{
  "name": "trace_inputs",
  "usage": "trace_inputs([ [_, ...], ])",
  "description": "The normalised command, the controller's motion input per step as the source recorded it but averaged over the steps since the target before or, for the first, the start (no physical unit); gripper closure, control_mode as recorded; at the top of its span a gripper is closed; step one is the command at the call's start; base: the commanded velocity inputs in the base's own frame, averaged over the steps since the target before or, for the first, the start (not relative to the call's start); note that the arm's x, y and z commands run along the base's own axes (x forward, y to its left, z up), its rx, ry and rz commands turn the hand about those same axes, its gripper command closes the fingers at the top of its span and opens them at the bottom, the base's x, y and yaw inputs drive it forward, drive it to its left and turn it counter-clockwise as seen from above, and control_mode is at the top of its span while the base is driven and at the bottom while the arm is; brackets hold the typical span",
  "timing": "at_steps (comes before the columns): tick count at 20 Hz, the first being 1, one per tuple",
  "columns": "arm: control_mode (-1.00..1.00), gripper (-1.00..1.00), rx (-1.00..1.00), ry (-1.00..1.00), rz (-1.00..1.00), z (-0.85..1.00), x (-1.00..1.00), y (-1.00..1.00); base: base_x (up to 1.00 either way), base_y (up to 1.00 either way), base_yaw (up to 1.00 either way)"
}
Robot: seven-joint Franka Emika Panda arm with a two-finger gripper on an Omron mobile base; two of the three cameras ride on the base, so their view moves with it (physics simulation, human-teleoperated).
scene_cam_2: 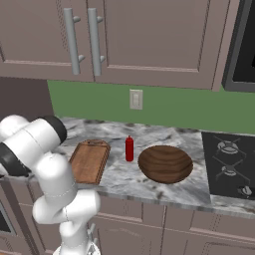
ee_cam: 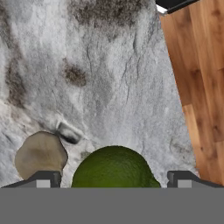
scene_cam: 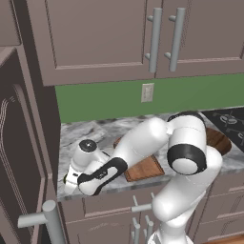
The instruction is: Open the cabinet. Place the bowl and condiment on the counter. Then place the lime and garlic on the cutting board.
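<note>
In the hand view the dark-green lime (ee_cam: pixel 114 168) lies on the marble counter (ee_cam: pixel 109 78), right under my gripper (ee_cam: pixel 114 181). The gripper is open, one fingertip on each side of the lime with a gap to it. The tan garlic (ee_cam: pixel 40 154) rests just left of the lime. My gripper (scene_cam: pixel 70 183) hangs low over the counter's left end, near the front edge. The cutting board (scene_cam_2: pixel 89 160) lies to its right with nothing on it. Beyond the board stand the red condiment (scene_cam_2: pixel 129 148) and the wooden bowl (scene_cam_2: pixel 165 163). The tall cabinet's arched door (scene_cam: pixel 19 143) stands open at the left.
The open door's bar handle (scene_cam: pixel 47 217) juts out near the counter's front left corner. A black stove (scene_cam_2: pixel 229 159) sits right of the bowl. Wall cabinets (scene_cam_2: pixel 124 35) hang above, and an outlet (scene_cam_2: pixel 135 99) is on the green wall. Wood floor (ee_cam: pixel 201 87) shows past the counter edge.
</note>
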Motion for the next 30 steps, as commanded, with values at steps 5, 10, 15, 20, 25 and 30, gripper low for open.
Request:
trace_inputs([
  [5,-1.00,-1.00,0.00,0.00,0.00,-0.14,0.10,0.11,0.00,0.00,0.00],
  [10,-1.00,-1.00,0.00,0.00,0.00,-0.22,0.03,0.06,0.00,0.00,0.00],
  [15,-1.00,-1.00,0.00,0.00,0.00,-0.33,0.00,0.00,0.00,0.00,0.00],
  [20,-1.00,-1.00,0.00,0.00,0.00,-0.35,0.00,0.00,0.00,0.00,0.00],
  [25,-1.00,-1.00,0.05,-0.01,0.00,-0.24,0.05,-0.08,0.00,0.00,0.00],
  [30,-1.00,-1.00,0.03,-0.02,0.00,-0.03,0.04,-0.28,0.00,0.00,0.00],
])
